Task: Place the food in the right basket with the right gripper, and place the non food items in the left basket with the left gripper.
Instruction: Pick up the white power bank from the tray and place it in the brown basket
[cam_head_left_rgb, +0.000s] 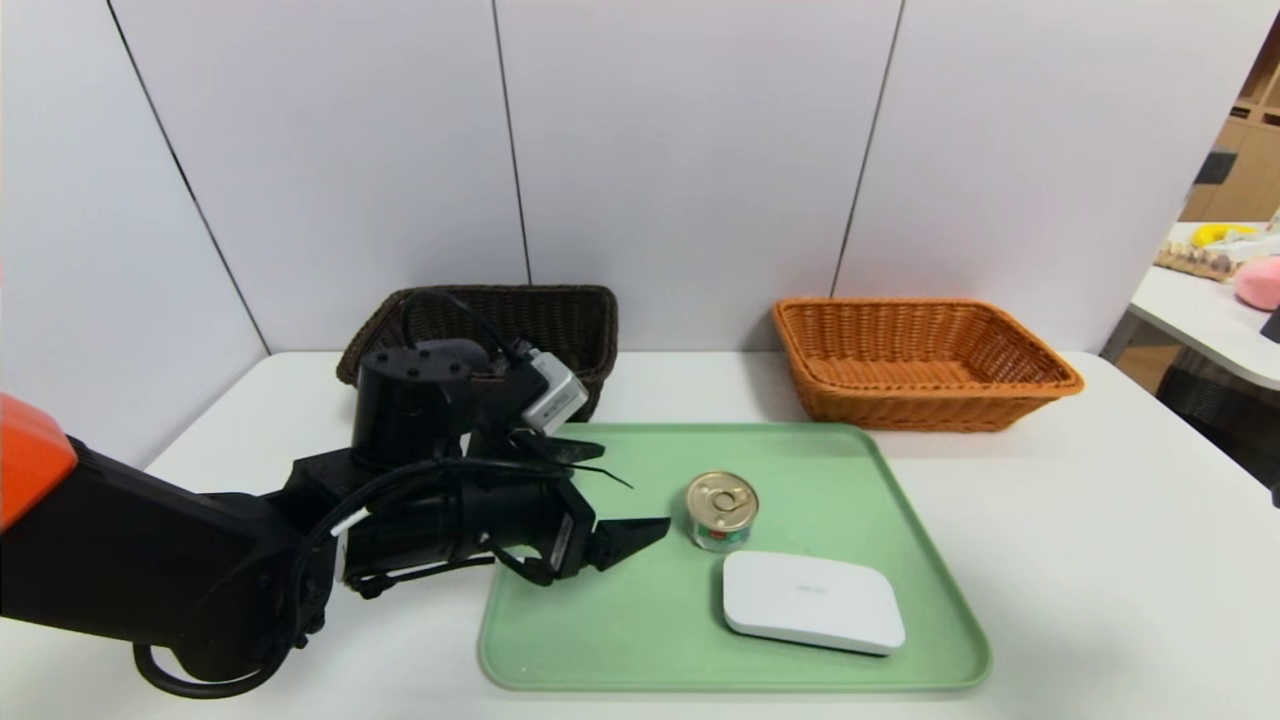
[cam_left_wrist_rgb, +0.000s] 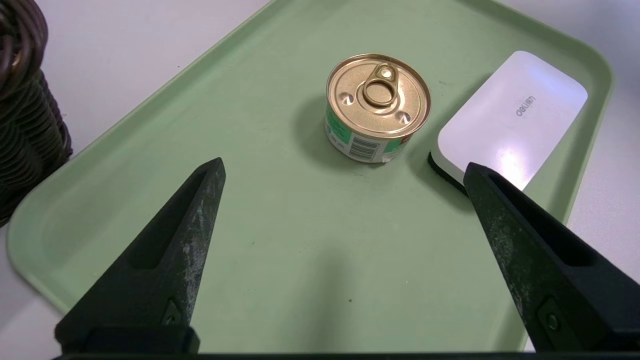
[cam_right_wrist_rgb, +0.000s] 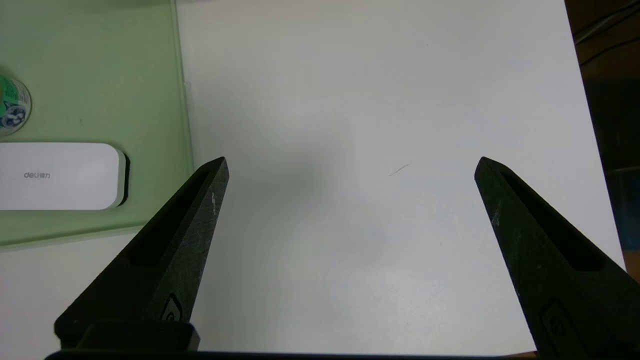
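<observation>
White table, green tray: left gripper spread, empty, box at its 4 o'clock; box looks rigid, slick, light, so pinch across short sides.

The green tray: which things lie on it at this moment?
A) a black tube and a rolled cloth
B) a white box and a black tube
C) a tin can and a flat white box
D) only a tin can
C: on the green tray only the tin can and the flat white box show, close together.
</observation>
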